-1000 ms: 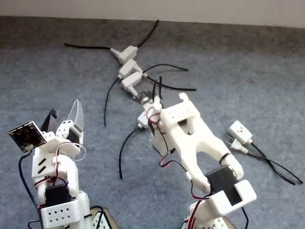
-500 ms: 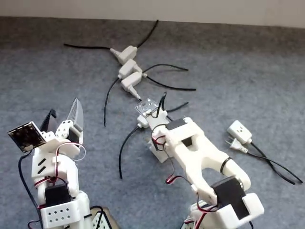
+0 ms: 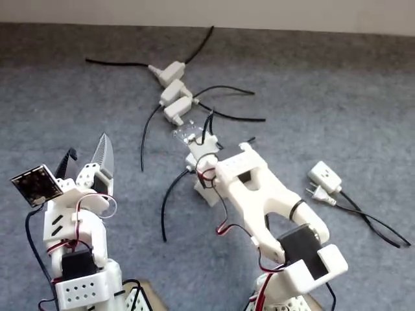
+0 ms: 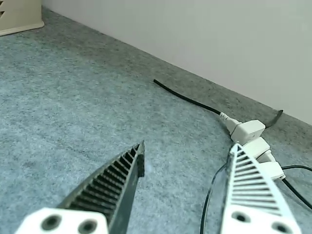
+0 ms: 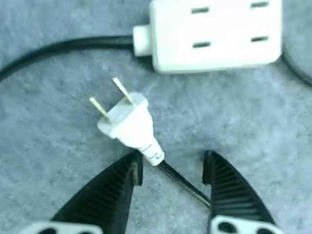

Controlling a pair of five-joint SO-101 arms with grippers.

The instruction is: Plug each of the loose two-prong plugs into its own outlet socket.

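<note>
White plug [image 5: 127, 122] just beyond right gripper [image 5: 173, 158], jaws spread.

Smooth plastic plug [image 5: 129, 122] — shiny metal prongs [image 5: 122, 91], glossy plastic outlet socket [image 5: 214, 34], rough grey carpet [image 5: 48, 146]

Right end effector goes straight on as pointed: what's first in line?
Probably the loose white plug, just ahead of the right end effector, its cord between the open fingers. The outlet block lies beyond. Height unclear.

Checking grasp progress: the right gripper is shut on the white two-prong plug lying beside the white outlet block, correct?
No. The right gripper is open, not shut, as the right wrist view shows. The white two-prong plug does lie beside the white outlet block.
</note>
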